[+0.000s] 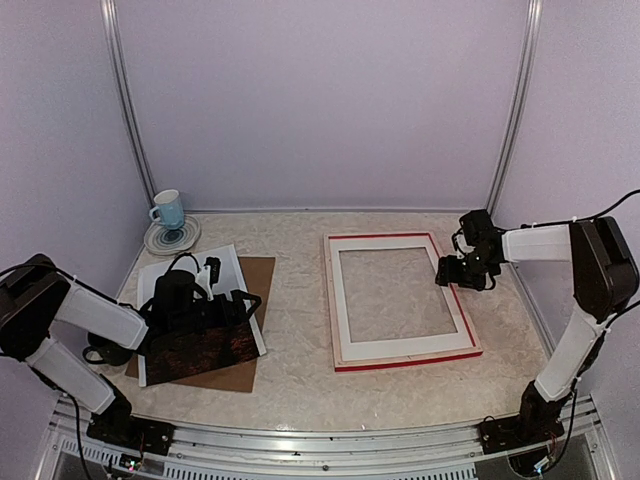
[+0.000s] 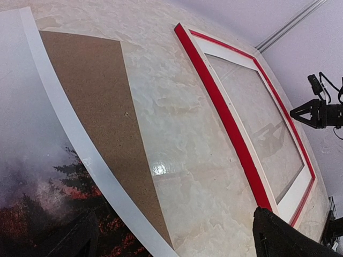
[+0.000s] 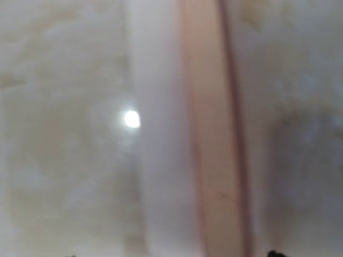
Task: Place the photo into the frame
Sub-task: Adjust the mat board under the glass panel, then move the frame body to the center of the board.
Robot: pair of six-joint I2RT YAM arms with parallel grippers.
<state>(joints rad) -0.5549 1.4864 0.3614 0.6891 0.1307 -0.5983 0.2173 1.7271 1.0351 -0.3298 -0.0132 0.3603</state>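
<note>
Photo, a large print with grey misty sky above a dark red-brown landscape and a white border, lies picture side up at the left of the pale marbled surface. It rests on a brown backing board, which shows past its near and right edges. The left hand is low over the photo's right part with its two dark fingers spread apart. In the left wrist view one finger overlaps the picture and the other sits beyond the white border, so nothing is clamped between them. To the right, well apart from the photo, the frame lies flat, with a thin red outer edge and a pale band inside it (the surface shows through its opening). The right hand hangs at the frame's right bar, about halfway along it. Its wrist view is badly blurred and shows only that bar close up, with dark tips at the two lower corners, so the fingers appear apart. A light blue cup stands on a saucer at the far left corner.
</note>
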